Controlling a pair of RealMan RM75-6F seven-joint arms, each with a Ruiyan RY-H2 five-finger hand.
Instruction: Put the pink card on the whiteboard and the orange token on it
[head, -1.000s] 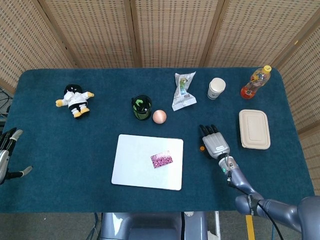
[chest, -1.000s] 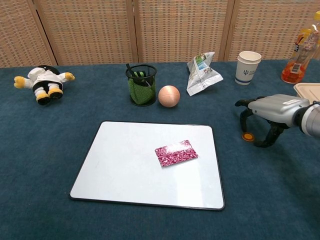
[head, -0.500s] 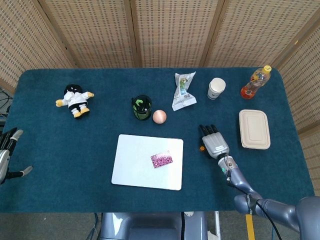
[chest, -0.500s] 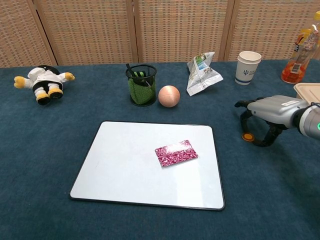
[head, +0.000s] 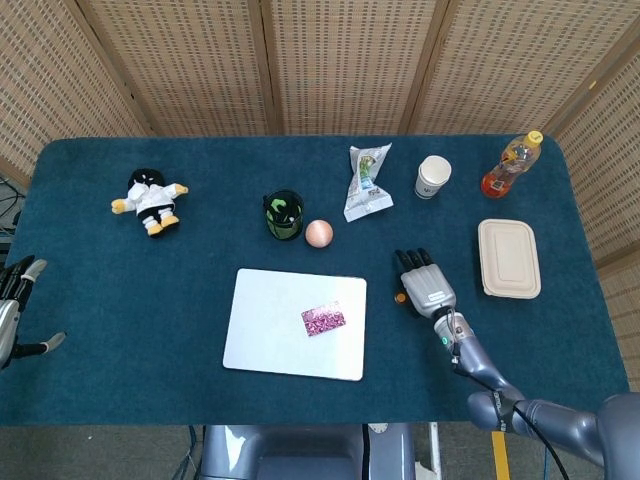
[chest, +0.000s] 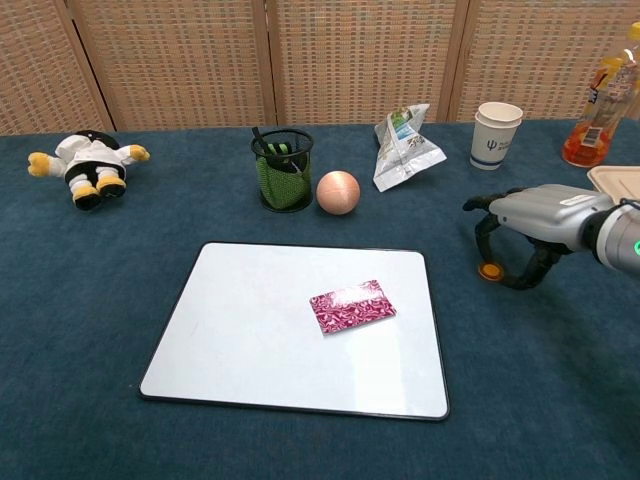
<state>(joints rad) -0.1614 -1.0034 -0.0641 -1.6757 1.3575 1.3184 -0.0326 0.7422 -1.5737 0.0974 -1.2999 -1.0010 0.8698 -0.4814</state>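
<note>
Right robot hand palm-down, fingers pinching orange token.

Bright, even, overhead-looking light in both views, with only faint soft shadows under the objects. Pale glare across the whiteboard in the chest view, a small sheen on the pink card. Sharp throughout, no motion blur.
</note>
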